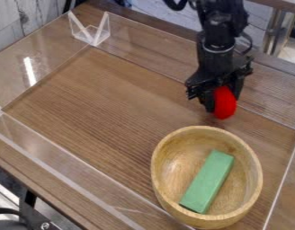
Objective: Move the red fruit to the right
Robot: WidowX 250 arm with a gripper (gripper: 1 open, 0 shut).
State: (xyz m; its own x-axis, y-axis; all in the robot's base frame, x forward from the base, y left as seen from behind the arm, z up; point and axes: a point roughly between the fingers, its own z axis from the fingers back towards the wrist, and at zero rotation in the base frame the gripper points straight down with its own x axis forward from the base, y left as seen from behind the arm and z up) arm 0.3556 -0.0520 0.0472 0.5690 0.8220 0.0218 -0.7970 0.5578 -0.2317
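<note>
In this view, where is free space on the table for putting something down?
The widest bare patch is the wooden table left of the bowl, below the clear plastic stand. It is crowded at the right, where gripper and red strawberry are behind the bowl.

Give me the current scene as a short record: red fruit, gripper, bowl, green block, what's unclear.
red fruit: on or just above the table, beyond the bowl
gripper: directly over the red fruit, fingers around its upper part
bowl: wooden, near edge of view
green block: inside the bowl
unclear: whether the grip is firm
</note>
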